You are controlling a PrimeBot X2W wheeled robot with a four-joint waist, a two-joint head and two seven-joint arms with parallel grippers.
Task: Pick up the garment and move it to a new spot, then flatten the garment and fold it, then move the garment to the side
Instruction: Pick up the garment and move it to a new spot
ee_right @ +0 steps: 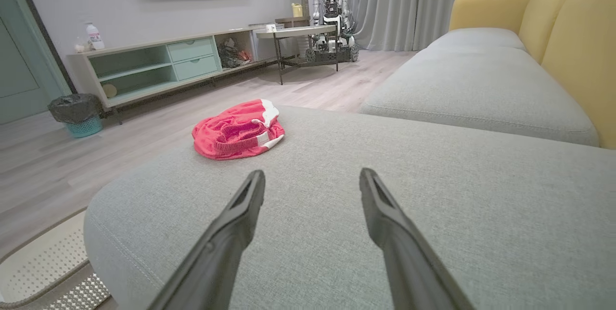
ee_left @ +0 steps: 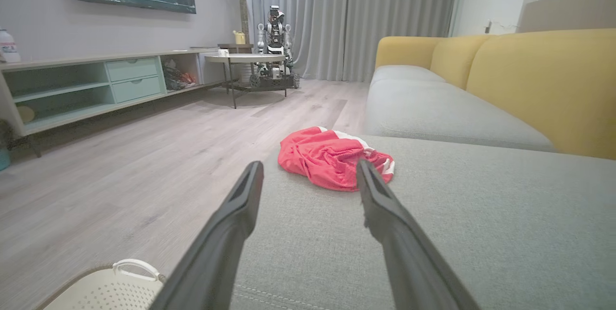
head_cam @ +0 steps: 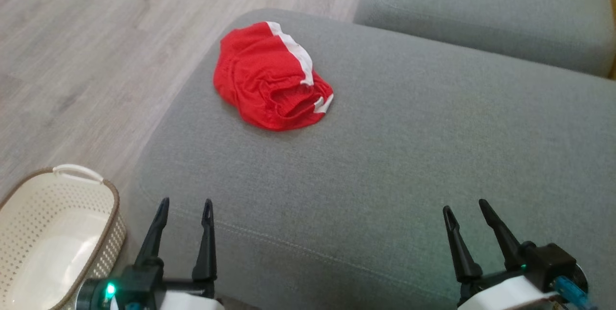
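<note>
In your head view, the red garment point(head_cam: 272, 76) lies crumpled near the far left corner of the grey seat cushion point(head_cam: 385, 156). The left gripper point(head_cam: 186, 201) and right gripper point(head_cam: 465, 205) sit over the cushion's near edge, fingers spread and empty. Your left wrist view puts the garment point(ee_left: 327, 156) at the cushion's far edge. Your right wrist view shows it point(ee_right: 236, 132) toward the cushion's far left, well apart from the parted fingers.

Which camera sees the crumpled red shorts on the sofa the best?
The head view: it looks down on the red shorts, showing their whole crumpled shape and white stripe. The left wrist view sees them low, with a left gripper fingertip overlapping one edge. The right wrist view sees them unblocked but side-on.
</note>
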